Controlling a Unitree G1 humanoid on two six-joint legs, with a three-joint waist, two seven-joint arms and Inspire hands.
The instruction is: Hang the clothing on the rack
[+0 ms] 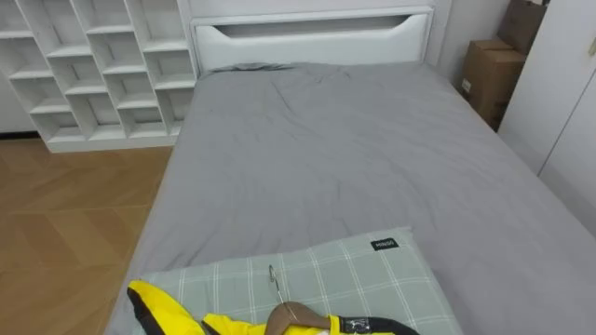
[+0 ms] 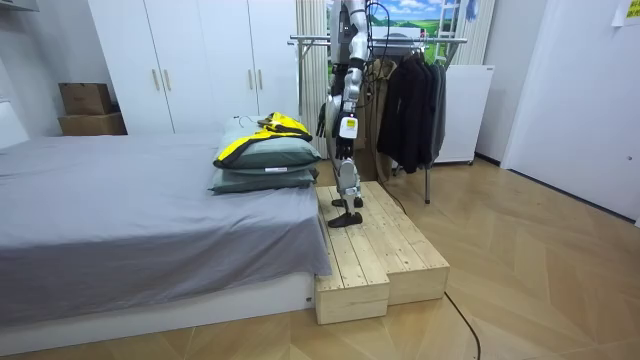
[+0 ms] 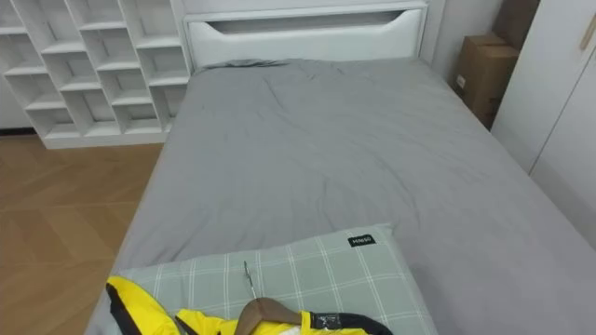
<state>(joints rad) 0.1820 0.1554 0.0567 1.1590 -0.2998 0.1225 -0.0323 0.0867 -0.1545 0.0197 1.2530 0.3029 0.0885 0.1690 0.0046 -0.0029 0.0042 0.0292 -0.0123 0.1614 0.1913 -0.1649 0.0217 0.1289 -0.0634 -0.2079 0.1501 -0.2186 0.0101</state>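
A yellow and black jacket (image 1: 177,316) lies on a green checked pillow (image 1: 354,274) at the near end of the grey bed (image 1: 345,158). A wooden hanger (image 1: 293,316) with a metal hook (image 1: 274,279) is inside its collar. In the room view the jacket (image 2: 265,135) tops two stacked pillows (image 2: 265,170). I stand upright on a wooden platform (image 2: 380,250) beside them, facing the bed. My left hand (image 2: 345,135) hangs at my side and my right hand (image 2: 322,120) hangs nearer the pillows, both apart from the jacket. Behind me stands a clothes rack (image 2: 370,40) with dark garments (image 2: 410,100).
A white cubby shelf (image 1: 93,65) stands left of the headboard (image 1: 312,37). Cardboard boxes (image 1: 489,74) and a white wardrobe (image 1: 568,102) are on the right. The wooden floor (image 2: 540,260) lies around the platform.
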